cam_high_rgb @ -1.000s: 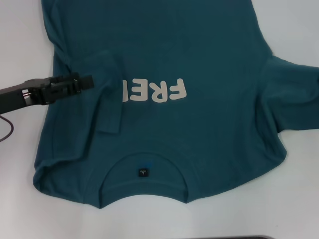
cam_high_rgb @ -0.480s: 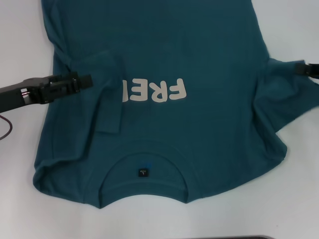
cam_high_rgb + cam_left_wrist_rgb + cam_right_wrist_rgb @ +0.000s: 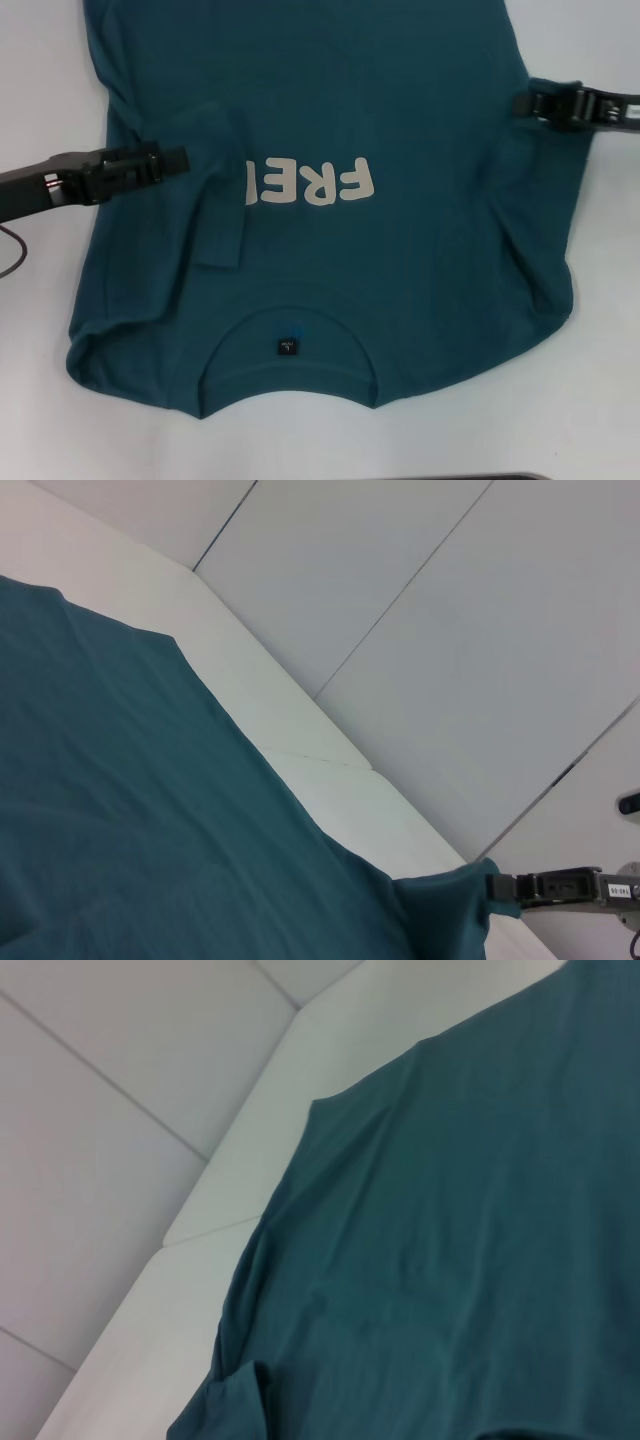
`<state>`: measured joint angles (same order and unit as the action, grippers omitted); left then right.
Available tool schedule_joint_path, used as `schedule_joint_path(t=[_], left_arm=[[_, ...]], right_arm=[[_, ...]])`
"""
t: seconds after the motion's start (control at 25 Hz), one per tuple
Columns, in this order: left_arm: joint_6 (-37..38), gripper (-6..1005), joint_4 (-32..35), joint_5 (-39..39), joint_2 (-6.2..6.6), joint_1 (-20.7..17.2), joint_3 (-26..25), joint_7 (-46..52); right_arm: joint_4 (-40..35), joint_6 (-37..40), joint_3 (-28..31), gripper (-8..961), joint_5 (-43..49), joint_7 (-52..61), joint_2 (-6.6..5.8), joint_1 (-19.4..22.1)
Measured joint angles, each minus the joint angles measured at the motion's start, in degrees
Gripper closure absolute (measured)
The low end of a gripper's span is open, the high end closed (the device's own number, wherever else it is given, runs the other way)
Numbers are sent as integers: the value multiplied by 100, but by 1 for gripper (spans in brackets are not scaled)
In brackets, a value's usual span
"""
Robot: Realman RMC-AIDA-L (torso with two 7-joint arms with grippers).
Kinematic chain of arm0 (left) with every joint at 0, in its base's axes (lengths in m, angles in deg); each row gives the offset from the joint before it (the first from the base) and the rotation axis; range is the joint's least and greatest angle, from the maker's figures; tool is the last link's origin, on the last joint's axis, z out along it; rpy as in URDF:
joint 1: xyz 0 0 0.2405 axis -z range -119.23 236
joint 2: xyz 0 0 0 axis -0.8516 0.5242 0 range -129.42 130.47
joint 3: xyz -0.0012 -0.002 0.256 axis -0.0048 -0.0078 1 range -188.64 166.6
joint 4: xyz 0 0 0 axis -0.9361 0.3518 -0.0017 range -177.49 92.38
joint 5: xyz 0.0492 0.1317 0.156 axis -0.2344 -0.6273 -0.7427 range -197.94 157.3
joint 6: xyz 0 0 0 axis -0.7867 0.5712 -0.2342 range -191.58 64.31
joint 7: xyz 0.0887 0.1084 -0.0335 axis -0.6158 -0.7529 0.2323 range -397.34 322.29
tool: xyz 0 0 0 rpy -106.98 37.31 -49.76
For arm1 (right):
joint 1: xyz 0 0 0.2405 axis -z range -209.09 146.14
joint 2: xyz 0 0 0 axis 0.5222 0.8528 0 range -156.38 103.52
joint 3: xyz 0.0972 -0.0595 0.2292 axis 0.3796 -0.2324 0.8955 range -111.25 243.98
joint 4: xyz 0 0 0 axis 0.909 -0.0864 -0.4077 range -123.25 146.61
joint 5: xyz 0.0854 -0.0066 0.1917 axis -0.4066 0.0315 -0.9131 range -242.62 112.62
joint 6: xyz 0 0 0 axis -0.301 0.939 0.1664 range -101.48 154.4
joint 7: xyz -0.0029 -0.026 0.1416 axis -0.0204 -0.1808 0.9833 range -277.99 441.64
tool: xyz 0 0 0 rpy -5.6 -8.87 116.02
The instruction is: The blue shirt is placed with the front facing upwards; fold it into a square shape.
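The shirt (image 3: 400, 260) is dark teal-blue all over, with cream block letters (image 3: 310, 182) across the chest and a small black label (image 3: 287, 346) at the neck. The surface (image 3: 40, 420) is plain white. Both pincers are black.

The large teal-blue cotton shirt (image 3: 400, 250) runs off the head view's top edge, its folded-in left sleeve covers the cream chest lettering's last letter, and its small black neck label is unreadable.

Two slim black arms with ridged black tools: left tool (image 3: 170, 160) (thin dark cable trailing), right tool (image 3: 522, 103).
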<state>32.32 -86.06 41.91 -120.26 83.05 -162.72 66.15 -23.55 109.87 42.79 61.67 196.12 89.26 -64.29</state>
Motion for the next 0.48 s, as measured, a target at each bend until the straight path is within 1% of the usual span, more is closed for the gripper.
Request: schedule_joint_path(t=[0.24, 0.36, 0.48], left_arm=[[-51, 263, 13, -3, 4, 3, 0, -17], [-57, 263, 17, -5, 5, 3, 2, -22], [-104, 263, 17, -7, 4, 10, 55, -26]], right_arm=[[68, -370, -333, 842, -2, 40, 177, -264], [186, -549, -543, 823, 1, 47, 227, -382], [307, -739, -660, 804, 5, 52, 246, -492]])
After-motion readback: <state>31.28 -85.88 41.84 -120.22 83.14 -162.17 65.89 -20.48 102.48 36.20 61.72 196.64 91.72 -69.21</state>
